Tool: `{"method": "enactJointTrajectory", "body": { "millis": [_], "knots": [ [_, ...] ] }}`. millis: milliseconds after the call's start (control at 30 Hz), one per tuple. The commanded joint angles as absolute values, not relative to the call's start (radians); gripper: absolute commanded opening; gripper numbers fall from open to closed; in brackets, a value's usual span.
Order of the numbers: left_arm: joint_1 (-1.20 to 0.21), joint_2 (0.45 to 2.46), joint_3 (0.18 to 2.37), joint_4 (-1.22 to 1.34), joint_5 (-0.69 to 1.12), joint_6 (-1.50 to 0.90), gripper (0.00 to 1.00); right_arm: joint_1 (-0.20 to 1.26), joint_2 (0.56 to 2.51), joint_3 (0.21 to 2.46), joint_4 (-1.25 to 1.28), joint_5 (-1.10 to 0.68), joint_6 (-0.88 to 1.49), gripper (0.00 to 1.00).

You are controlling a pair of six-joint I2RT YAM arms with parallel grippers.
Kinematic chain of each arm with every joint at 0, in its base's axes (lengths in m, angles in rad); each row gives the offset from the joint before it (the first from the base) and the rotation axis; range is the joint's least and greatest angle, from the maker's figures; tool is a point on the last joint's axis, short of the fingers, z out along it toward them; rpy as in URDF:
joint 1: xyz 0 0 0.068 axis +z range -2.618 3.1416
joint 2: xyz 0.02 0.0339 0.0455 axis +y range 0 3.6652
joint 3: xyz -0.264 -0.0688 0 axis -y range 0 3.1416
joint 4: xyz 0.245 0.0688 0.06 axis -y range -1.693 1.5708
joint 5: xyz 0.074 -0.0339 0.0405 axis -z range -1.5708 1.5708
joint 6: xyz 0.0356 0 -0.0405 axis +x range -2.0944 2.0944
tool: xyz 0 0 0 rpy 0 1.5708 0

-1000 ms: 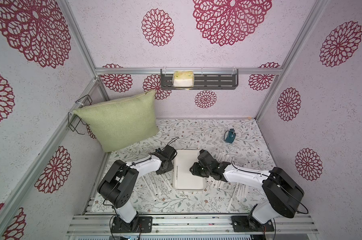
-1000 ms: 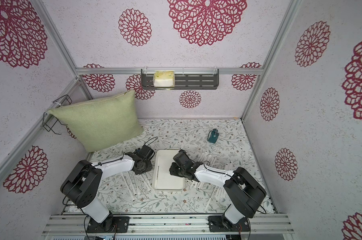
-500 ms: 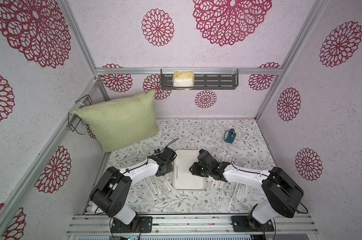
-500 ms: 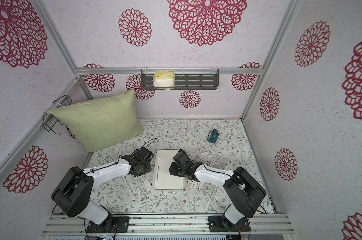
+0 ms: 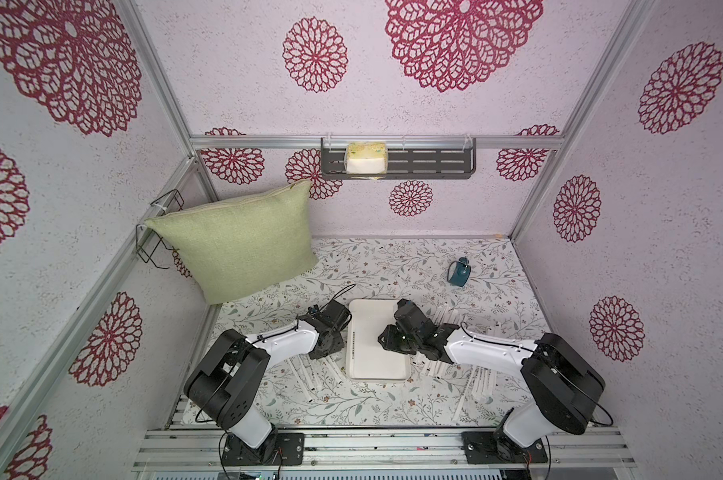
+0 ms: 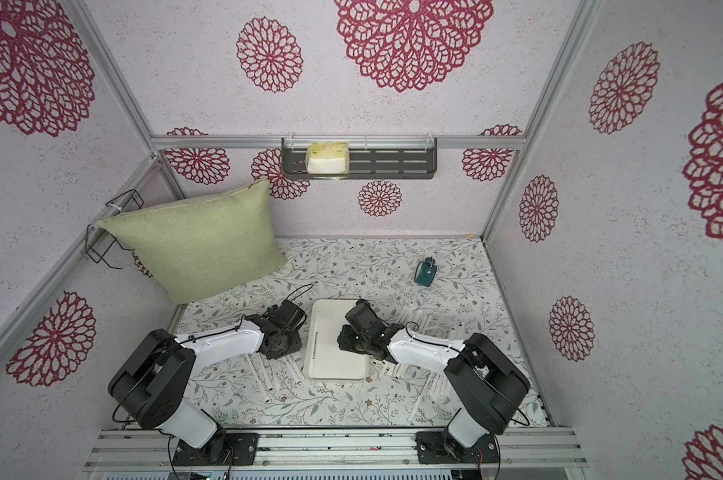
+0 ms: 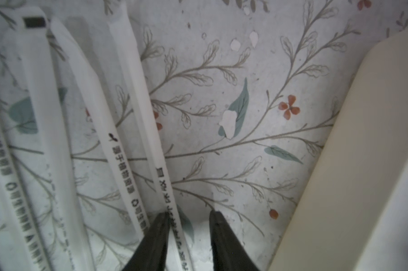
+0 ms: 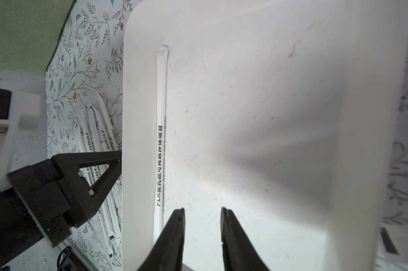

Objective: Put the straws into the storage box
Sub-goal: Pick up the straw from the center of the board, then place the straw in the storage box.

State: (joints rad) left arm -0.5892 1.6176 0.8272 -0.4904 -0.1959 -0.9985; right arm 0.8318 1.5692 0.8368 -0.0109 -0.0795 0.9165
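Observation:
The storage box (image 5: 378, 365), a shallow white tray, lies between my two arms in both top views (image 6: 336, 368). One wrapped straw (image 8: 161, 140) lies inside it along its left wall (image 5: 351, 345). More straws lie loose on the floral mat to the left (image 5: 309, 374) and right (image 5: 480, 380) of the box. My left gripper (image 7: 188, 214) is open and low over the mat beside the box's rim (image 7: 362, 164). A printed straw (image 7: 137, 98) runs between its fingers, against one of them. My right gripper (image 8: 202, 211) hangs open over the box floor (image 8: 257, 117), holding nothing.
A green cushion (image 5: 239, 245) leans in the back left corner. A small teal cup (image 5: 459, 272) stands at the back right. A dark slotted shelf (image 5: 430, 164) with a sponge hangs on the back wall. A wire rack (image 5: 160, 232) is on the left wall.
My left arm's elbow has swung out and back, and its gripper has edged slightly toward the front beside the box. The right arm has not moved.

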Motion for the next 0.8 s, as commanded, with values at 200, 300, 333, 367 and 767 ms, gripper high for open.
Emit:
{"method": "enactJointTrajectory", "body": {
  "millis": [200, 300, 333, 367, 767],
  "knots": [
    [-0.574, 1.605, 0.843, -0.487, -0.217, -0.898, 0.18, 0.827, 1.566, 0.857, -0.001, -0.060, 0.897, 0.33],
    [-0.529, 1.545, 0.842, -0.484, -0.208, -0.817, 0.14, 0.827, 1.565, 0.857, 0.003, -0.059, 0.899, 0.32],
    [-0.508, 1.528, 0.844, -0.483, -0.191, -0.788, 0.12, 0.827, 1.564, 0.858, 0.004, -0.059, 0.898, 0.32],
    [-0.489, 1.513, 0.852, -0.490, -0.180, -0.762, 0.10, 0.827, 1.564, 0.859, 0.005, -0.058, 0.898, 0.32],
    [-0.678, 1.529, 1.058, -0.564, -0.121, -0.759, 0.07, 0.761, 1.508, 0.839, -0.010, -0.045, 0.882, 0.31]
  ]
}}
